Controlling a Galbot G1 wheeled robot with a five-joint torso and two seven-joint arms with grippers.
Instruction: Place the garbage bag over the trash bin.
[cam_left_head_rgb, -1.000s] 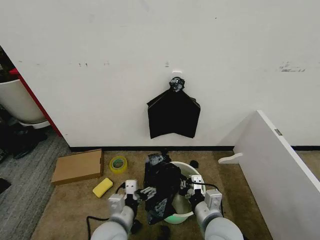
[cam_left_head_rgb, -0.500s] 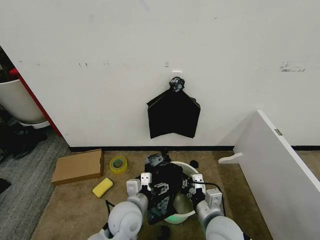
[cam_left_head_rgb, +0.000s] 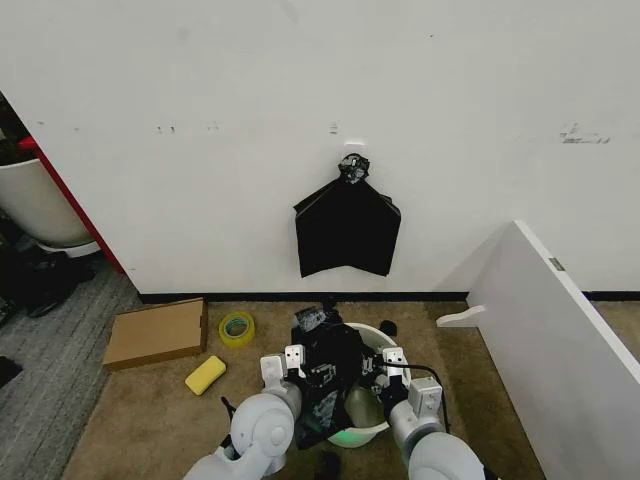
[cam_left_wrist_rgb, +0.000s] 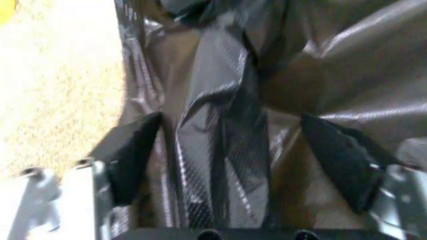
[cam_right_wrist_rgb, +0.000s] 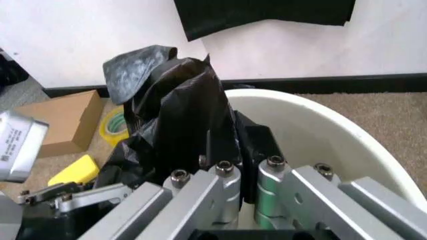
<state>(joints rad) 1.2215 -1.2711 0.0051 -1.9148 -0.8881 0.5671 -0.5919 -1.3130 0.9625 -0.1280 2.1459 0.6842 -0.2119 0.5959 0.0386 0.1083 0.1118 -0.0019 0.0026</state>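
One garbage bag (cam_left_head_rgb: 325, 375) drapes one trash bin (cam_left_head_rgb: 372, 412) between two hands: left hand (cam_left_wrist_rgb: 230, 150) spread wide around its folds, right hand (cam_left_head_rgb: 378, 372) pinching it.

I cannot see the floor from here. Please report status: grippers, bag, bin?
Left gripper open around garbage bag. Right gripper at trash bin rim, against the bag. Bag bunched on bin's left side.

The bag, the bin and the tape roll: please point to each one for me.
bag (cam_left_head_rgb: 330, 365), head view, on the crumpled black plastic bunched over the bin's left side.
bin (cam_right_wrist_rgb: 313, 130), right wrist view, on the bare white inner wall.
tape roll (cam_left_head_rgb: 237, 328), head view, on its yellow ring, on the floor.
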